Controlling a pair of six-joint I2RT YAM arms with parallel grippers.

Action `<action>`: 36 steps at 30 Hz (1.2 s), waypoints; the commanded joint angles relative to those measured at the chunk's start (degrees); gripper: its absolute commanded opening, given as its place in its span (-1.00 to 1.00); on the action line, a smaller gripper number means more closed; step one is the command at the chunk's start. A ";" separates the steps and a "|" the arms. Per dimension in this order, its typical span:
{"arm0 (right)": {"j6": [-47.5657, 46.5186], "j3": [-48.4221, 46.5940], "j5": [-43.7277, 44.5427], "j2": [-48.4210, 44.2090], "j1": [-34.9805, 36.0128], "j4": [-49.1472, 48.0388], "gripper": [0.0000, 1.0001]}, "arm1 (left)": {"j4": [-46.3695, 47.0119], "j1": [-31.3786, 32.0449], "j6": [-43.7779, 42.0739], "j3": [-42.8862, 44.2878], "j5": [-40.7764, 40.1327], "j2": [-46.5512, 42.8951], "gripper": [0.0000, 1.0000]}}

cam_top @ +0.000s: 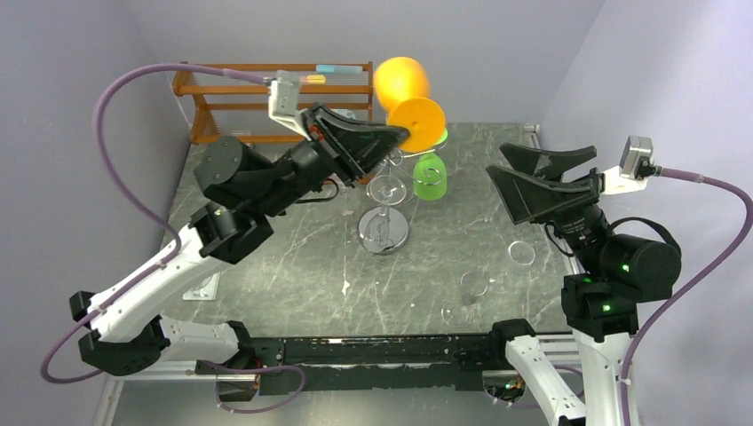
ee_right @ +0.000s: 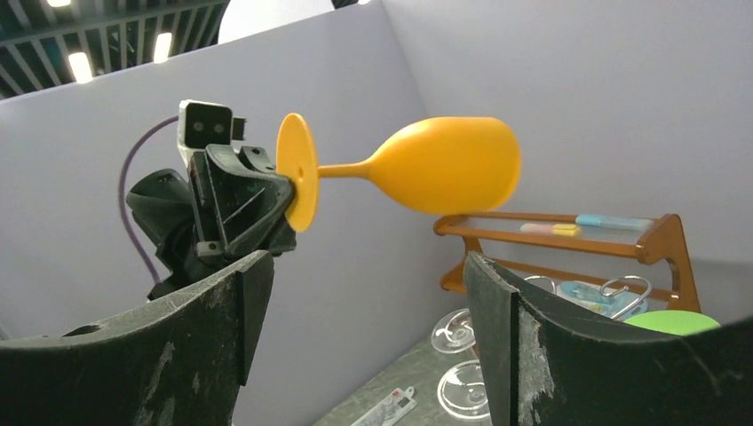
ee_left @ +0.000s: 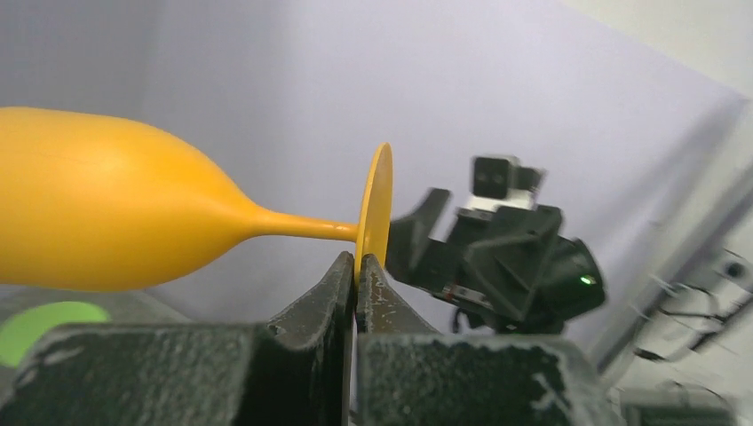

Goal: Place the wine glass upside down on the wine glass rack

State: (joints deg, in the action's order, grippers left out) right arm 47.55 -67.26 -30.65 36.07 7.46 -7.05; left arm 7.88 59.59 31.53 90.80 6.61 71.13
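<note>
The orange wine glass (cam_top: 401, 82) lies on its side in the air, bowl toward the back wall. My left gripper (cam_top: 404, 138) is shut on the rim of its round foot (ee_left: 376, 200), the stem running level to the back. The glass hangs above and behind the chrome wine glass rack (cam_top: 395, 235), whose mirror base stands mid-table. My right gripper (cam_top: 497, 160) stands open to the right with nothing between its fingers (ee_right: 240, 293). From the right wrist view the wine glass (ee_right: 444, 164) and the left gripper holding it show across the gap.
A green glass (cam_top: 430, 176) and a clear glass (cam_top: 386, 189) hang on the rack. Clear glasses (cam_top: 471, 293) lie on the table at front right. The orange-brown wooden shelf (cam_top: 240, 98) stands at the back left. A small white tag (ee_right: 386, 410) lies on the marble.
</note>
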 commanded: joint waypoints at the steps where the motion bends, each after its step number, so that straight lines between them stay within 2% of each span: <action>1: 0.04 1.01 1.04 -0.92 0.18 -0.60 0.64 | -5.98 -1.90 -9.41 -0.72 -13.51 -2.73 -0.90; 7: 0.22 1.54 0.94 -0.95 0.20 -0.19 0.64 | -11.60 -9.09 -11.13 -3.38 -21.56 -4.69 -0.90; 10: -0.52 0.95 2.05 -1.10 0.18 1.25 0.64 | -15.24 -10.56 -13.01 -4.74 -30.96 -5.64 -0.90; 13: -1.67 0.20 3.02 -1.47 0.19 3.14 0.63 | -17.55 -12.58 -12.76 -7.11 -34.02 -6.71 -0.90; 21: -1.95 0.83 4.89 -1.95 0.18 4.65 0.61 | -22.83 -16.99 -0.26 -13.21 -33.03 -8.75 -0.90; 30: -1.64 1.54 6.71 -2.62 0.19 5.89 0.59 | -19.63 -19.47 14.73 -19.63 -26.00 -11.43 -0.90; 36: -1.94 0.81 7.09 -3.21 0.18 6.24 0.59 | -16.38 -22.13 21.37 -21.18 -20.87 -10.34 -0.90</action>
State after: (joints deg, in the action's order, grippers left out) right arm 46.24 -66.13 -24.40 33.91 7.46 -1.74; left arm -12.32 39.46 46.22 70.15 -19.16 60.29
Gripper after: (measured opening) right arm 0.798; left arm 0.059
